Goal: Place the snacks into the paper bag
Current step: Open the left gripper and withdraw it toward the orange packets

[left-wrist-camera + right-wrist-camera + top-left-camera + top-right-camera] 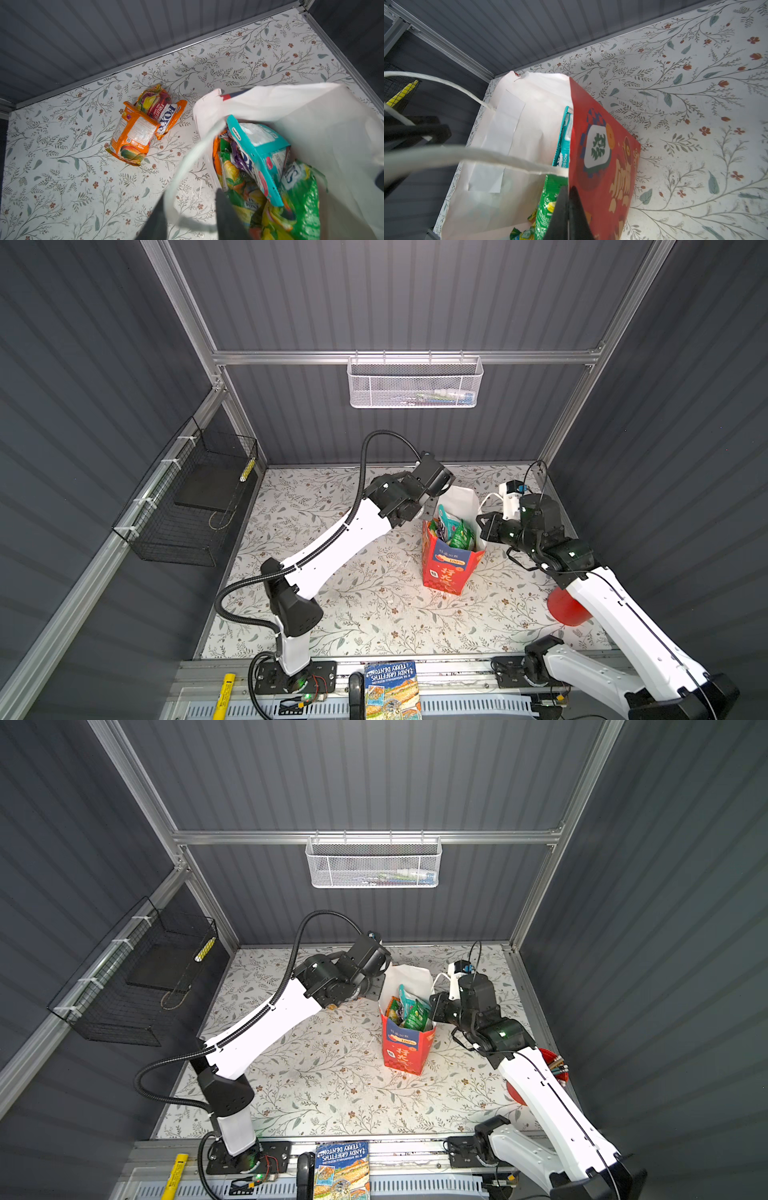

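The red paper bag (446,572) (405,1052) stands upright mid-table, its white inside (311,124) showing. Several snacks sit in it: a teal packet (257,158), a green one (303,199) (550,199) and others. Two orange snacks (133,135) (164,112) lie on the table left of the bag, hidden by my left arm in both top views. My left gripper (191,191) is open at the bag's left rim, one finger over the snacks and one outside, with a white cord handle (187,166) across the gap. My right gripper (568,188) (482,526) is shut on the bag's red wall (602,155).
A red cup (567,608) with pencils (557,1065) stands under my right arm. At the front rail lie a blue book (390,691) and a yellow marker (224,695). A black wire basket (187,506) hangs on the left wall and a white mesh basket (415,383) on the back wall.
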Motion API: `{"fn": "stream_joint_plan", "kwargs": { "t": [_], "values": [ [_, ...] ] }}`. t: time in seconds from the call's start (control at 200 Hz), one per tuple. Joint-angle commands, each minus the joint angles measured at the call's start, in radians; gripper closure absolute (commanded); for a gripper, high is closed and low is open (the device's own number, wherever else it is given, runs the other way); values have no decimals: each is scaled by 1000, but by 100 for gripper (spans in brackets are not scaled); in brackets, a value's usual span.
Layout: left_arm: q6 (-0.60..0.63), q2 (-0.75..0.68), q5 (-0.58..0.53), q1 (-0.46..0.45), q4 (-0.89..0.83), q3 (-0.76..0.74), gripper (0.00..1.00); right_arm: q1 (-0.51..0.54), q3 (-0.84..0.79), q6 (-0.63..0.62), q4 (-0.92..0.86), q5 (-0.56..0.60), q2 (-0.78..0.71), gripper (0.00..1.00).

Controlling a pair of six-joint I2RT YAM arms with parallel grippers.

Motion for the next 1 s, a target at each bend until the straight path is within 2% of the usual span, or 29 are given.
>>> {"fn": "stream_joint_plan", "kwargs": {
  "t": [0.0,0.095,0.175,0.365,0.48,0.555,0.615,0.695,0.811,0.851,0.996],
  "values": [
    [37,38,101,4,-28,180,100,0,24,-21,35,0,14,100],
    [35,70,260,1,-20,320,100,-1,77,-23,17,-17,57,100],
    [28,34,266,-21,15,333,100,-1,134,-16,5,-39,78,100],
    [19,-162,253,-47,219,-7,100,0,208,-23,-9,-10,109,100],
    [2,-239,218,-47,295,-231,100,-1,170,-26,-15,13,109,100],
    [-4,-259,173,-41,295,-301,100,-1,143,-20,-4,19,104,100],
    [-7,-274,163,-35,287,-315,81,-1,119,-15,16,14,89,100],
    [2,-299,173,-35,283,-314,42,-1,96,-14,16,26,80,100],
    [18,-367,190,-35,296,-339,7,-1,65,-16,26,42,54,100],
    [24,-393,199,-35,300,-352,0,-1,65,-21,19,49,47,100],
    [40,-521,254,-35,365,-449,0,-2,45,-21,20,79,12,100]
  ]
}}
